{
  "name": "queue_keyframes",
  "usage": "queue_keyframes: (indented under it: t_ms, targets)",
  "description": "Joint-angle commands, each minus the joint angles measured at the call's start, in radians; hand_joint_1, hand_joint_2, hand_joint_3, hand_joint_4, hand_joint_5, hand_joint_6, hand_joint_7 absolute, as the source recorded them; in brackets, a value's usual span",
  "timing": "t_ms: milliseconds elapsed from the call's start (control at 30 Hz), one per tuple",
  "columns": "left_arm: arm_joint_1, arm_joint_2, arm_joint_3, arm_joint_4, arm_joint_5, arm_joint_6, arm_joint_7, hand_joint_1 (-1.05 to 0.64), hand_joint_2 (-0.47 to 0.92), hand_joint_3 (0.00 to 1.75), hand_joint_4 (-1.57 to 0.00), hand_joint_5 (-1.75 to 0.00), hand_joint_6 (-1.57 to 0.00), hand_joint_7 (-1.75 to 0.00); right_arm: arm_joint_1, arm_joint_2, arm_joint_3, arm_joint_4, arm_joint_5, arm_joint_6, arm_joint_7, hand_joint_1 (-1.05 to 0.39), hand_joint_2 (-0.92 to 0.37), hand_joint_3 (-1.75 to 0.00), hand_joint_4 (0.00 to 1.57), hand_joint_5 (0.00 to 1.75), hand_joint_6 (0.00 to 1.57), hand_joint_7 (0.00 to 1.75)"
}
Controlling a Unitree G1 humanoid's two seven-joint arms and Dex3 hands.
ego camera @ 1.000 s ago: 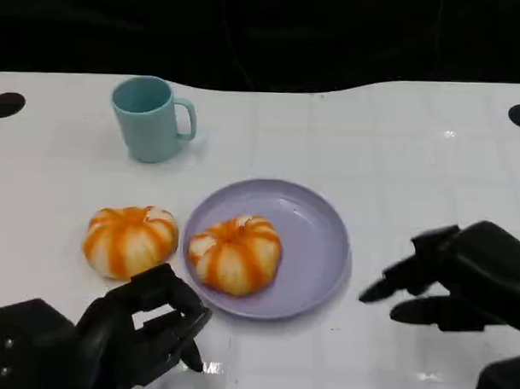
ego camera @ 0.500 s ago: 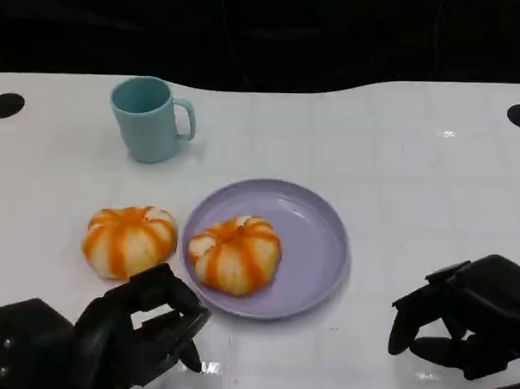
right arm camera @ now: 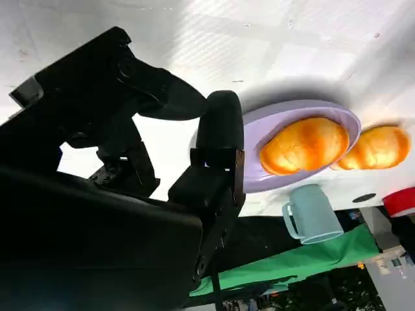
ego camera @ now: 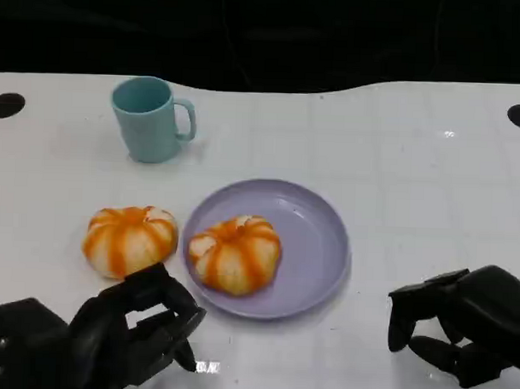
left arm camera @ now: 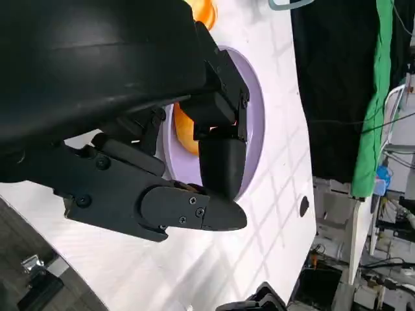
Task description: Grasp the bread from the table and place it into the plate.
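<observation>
White table; one bread on plate; both hands empty, fingers curled.

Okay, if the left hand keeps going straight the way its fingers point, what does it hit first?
Probably nothing close; it would pass above the purple plate, just ahead of the left hand; depth is uncertain.
</observation>
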Motion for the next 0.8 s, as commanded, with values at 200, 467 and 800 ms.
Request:
queue_keyframes:
  t_ms: [200, 467, 800]
  targets:
    - [-0.006, 0.013, 0.014, 0.006, -0.011, -0.006, -0.013, -0.52, 0.92, 0.28, -0.72, -1.75, -0.68, -1.49, -0.032, -0.009, 0.010, 0.040, -0.007, -0.014, -0.023, -0.18, -0.48, -1.10, 0.84, 1.75, 0.75, 1.38]
    - [-0.011, 0.010, 0.016, 0.018, -0.011, -0.011, -0.013, -0.53, 0.92, 0.26, -0.73, -1.75, -0.69, -1.49, -0.042, -0.013, 0.017, 0.058, -0.004, -0.019, -0.021, -0.19, -0.47, -1.09, 0.83, 1.75, 0.76, 1.31]
    - [-0.005, 0.015, 0.021, 0.028, -0.011, -0.023, -0.017, -0.55, 0.92, 0.25, -0.74, -1.75, -0.69, -1.49, -0.031, -0.006, 0.014, 0.041, -0.014, -0.016, -0.027, -0.18, -0.47, -1.09, 0.83, 1.75, 0.78, 1.28]
